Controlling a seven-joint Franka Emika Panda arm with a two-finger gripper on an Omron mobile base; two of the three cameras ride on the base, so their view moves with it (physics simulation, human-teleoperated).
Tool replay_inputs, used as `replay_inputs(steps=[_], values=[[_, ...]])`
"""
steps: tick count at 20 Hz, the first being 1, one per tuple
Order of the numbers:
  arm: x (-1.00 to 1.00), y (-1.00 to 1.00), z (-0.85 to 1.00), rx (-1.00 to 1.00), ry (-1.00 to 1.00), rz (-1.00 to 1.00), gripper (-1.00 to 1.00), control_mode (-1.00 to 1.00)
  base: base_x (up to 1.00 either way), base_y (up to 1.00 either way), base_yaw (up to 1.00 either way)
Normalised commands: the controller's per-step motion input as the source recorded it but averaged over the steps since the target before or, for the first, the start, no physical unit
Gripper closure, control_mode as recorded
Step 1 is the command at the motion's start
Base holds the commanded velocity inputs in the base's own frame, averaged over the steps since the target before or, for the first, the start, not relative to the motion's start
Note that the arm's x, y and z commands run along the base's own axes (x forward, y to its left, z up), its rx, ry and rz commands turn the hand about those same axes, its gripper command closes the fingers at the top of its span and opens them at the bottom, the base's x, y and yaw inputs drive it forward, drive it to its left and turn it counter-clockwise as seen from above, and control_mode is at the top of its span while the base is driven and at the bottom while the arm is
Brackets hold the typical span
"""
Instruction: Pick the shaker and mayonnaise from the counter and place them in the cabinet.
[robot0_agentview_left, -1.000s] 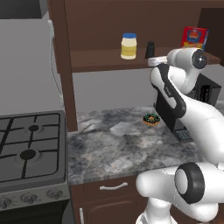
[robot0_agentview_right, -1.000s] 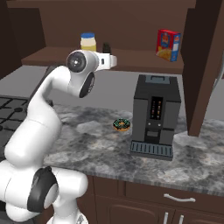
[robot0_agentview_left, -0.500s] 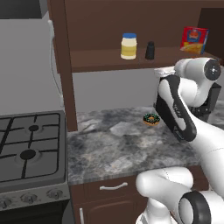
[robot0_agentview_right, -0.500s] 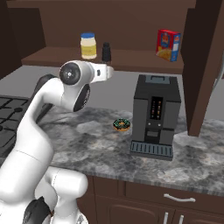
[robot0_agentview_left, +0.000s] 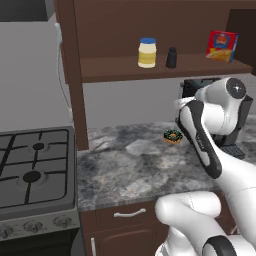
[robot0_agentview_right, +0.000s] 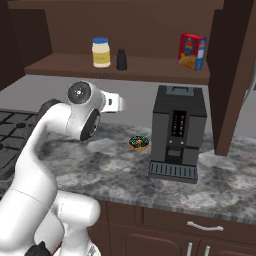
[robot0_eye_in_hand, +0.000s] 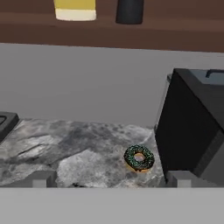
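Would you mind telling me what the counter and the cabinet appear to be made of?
The counter looks like polished stone, perhaps marble, given its mottled grey and dark veining. The cabinet looks like dark brown wood with a smooth matte finish, though no grain is visible in this render.

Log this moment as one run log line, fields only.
gripper: open, empty | mayonnaise: on cabinet shelf | shaker: beside it, upright | donut: on counter

1 mayonnaise (robot0_agentview_left: 147, 52), 1 shaker (robot0_agentview_left: 171, 57), 1 red-and-yellow box (robot0_agentview_left: 222, 45), 1 donut (robot0_agentview_left: 173, 136), 1 coffee machine (robot0_agentview_right: 176, 132), 1 stove (robot0_agentview_left: 32, 172).
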Motion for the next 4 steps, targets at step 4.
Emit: replay_inputs(steps=[4], values=[[-0.28, 0.03, -0.93, 0.06, 0.22, 0.00, -1.00, -1.00, 0.00, 0.00, 0.00]])
